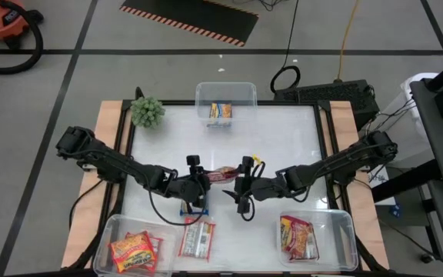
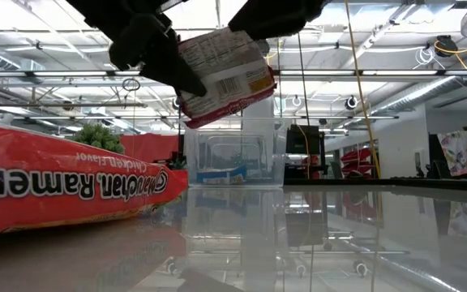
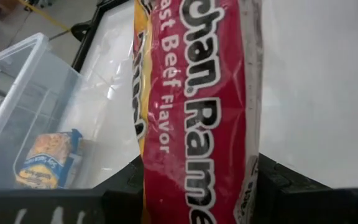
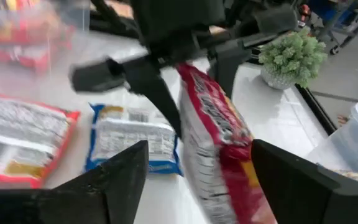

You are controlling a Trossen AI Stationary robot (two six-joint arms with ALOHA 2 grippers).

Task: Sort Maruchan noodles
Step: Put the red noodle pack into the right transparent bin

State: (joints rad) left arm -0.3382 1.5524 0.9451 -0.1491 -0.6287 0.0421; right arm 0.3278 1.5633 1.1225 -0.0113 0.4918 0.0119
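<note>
A red Maruchan noodles packet point(image 1: 223, 175) hangs in the air over the table's middle, between both grippers. My left gripper point(image 1: 204, 179) is shut on its left end. My right gripper point(image 4: 197, 180) is open, with its fingers on either side of the packet's right end point(image 4: 219, 155). A blue-and-white packet point(image 1: 193, 208) lies flat on the table under the left gripper. A red-and-white packet point(image 1: 197, 238) lies flat near the near edge. Other packets lie in the three tubs. My left gripper pinches the red packet's left end point(image 3: 194, 174) between its two fingers point(image 3: 129, 183), coming level from the table's left. The packet stands on its long edge, lifted clear of the table point(image 2: 221, 73), and reaches away from the fingers toward the right arm. My right gripper: I cannot tell whether its fingers touch the packet.
Clear tubs stand at the near left point(image 1: 110, 231) with orange packets, at the near right point(image 1: 344, 223) with a red packet, and at the far edge point(image 1: 206, 92) with a blue-and-yellow packet. A green plant point(image 1: 148, 111) stands at the far left corner.
</note>
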